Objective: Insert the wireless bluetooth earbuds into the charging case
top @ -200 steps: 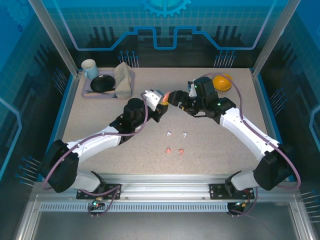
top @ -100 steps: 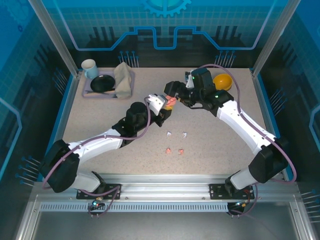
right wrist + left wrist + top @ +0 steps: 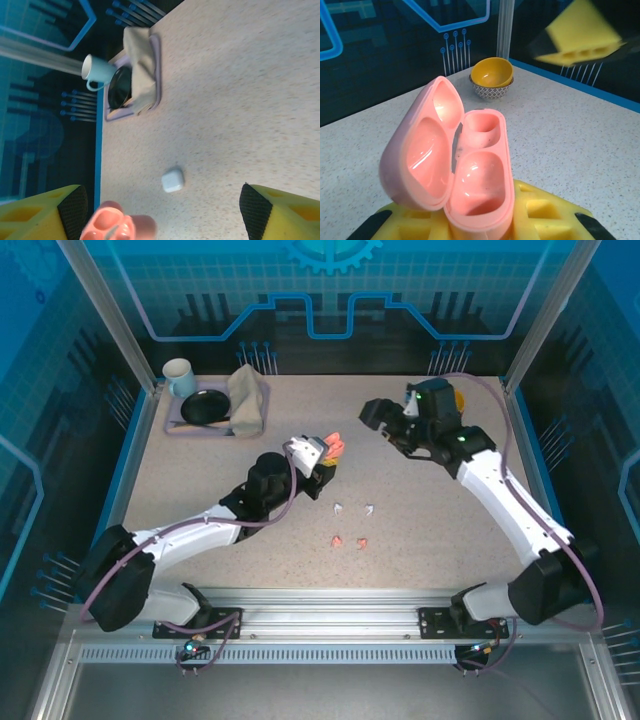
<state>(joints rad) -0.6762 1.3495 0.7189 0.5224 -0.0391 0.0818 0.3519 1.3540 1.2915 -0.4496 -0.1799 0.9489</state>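
Left fingers [image 3: 540,215] clamped tight, right fingers [image 3: 282,212] spread wide apart.

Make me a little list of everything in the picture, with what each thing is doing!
left gripper: shut on the pink case
pink case lid: open, both pockets empty
right gripper: open, holding nothing
white earbuds: two, lying on the table
pink earbuds: two, lying nearer the arm bases than the white ones
white case: on the table
yellow bowl: at the far side of the table

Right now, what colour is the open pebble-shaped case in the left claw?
The open pebble-shaped case is salmon pink, clearest in the left wrist view.
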